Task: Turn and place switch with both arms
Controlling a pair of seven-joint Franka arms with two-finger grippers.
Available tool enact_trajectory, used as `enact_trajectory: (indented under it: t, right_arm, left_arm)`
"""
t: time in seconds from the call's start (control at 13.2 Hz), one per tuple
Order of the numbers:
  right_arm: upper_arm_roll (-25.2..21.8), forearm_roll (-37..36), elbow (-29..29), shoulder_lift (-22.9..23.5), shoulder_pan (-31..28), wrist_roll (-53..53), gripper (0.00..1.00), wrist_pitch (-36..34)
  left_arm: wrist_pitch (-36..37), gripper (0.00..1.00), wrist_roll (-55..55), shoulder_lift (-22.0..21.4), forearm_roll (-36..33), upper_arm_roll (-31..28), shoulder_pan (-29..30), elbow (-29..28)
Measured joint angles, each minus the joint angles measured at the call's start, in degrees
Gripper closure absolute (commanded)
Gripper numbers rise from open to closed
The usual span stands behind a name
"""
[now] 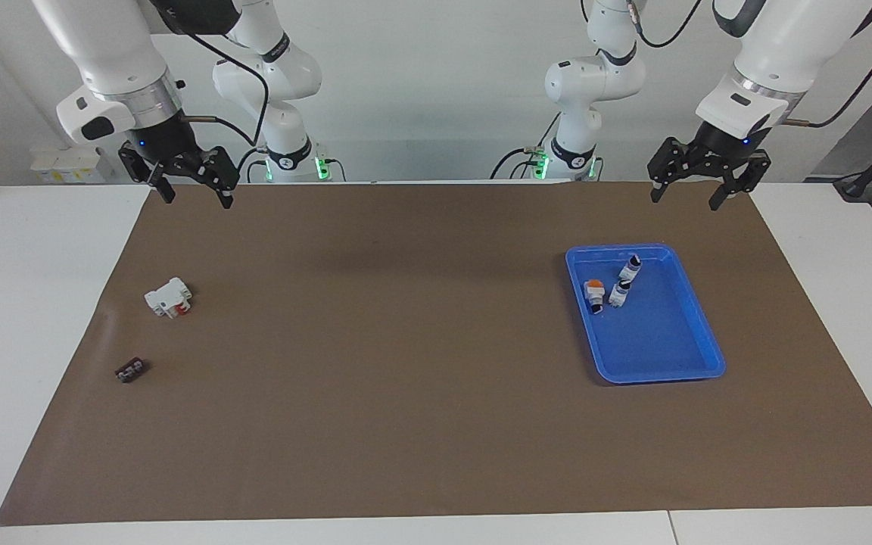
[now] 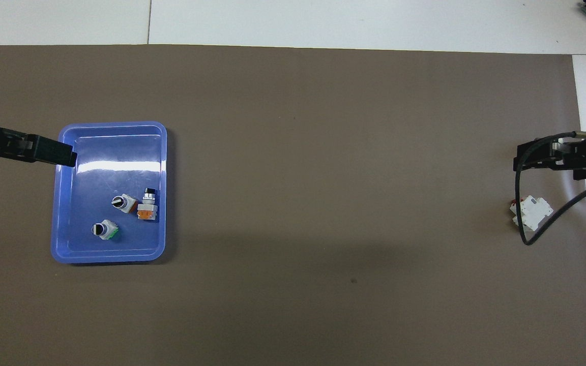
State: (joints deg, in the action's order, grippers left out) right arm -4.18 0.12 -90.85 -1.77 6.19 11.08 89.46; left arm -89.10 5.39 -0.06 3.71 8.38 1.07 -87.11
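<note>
Green-ended white selector switch [image 2: 105, 230] in blue plastic tray [image 2: 59, 203], at tray's robot-side edge; two other switches [image 2: 135, 204] beside, toward tray centre.

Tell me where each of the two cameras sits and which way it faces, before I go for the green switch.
Facing view: high across the table, looking at the robots; both arms show in part, left gripper and right gripper open, up above the mat's edge.
Overhead view: high over the robots' end, looking steeply down and forward; only the left gripper and right gripper show.
Shared: blue tray, green switch and white block, half a turn apart.
</note>
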Motion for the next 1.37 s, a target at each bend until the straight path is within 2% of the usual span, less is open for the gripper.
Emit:
enact_trajectory:
  t: [0.15,0.3,0.84,1.37]
  right_arm:
    - [0.0,0.0,0.0,0.0,0.0,0.0,0.00,0.0]
    - [0.0,0.0,0.0,0.0,0.0,0.0,0.00,0.0]
    - [0.0,0.0,0.0,0.0,0.0,0.0,0.00,0.0]
    - [0.0,0.0,0.0,0.0,0.0,0.0,0.00,0.0]
  left_arm:
    - [0.8,0.00,0.0,0.0,0.0,-5.4,-4.9,0.0]
    - [1.4,0.00,0.0,0.0,0.0,-8.0,-7.2,0.0]
    - [3.7,0.00,0.0,-2.1,-0.5,-8.0,-7.4,0.6]
    - [5.9,0.00,0.0,-2.8,-1.4,-6.9,-4.9,0.6]
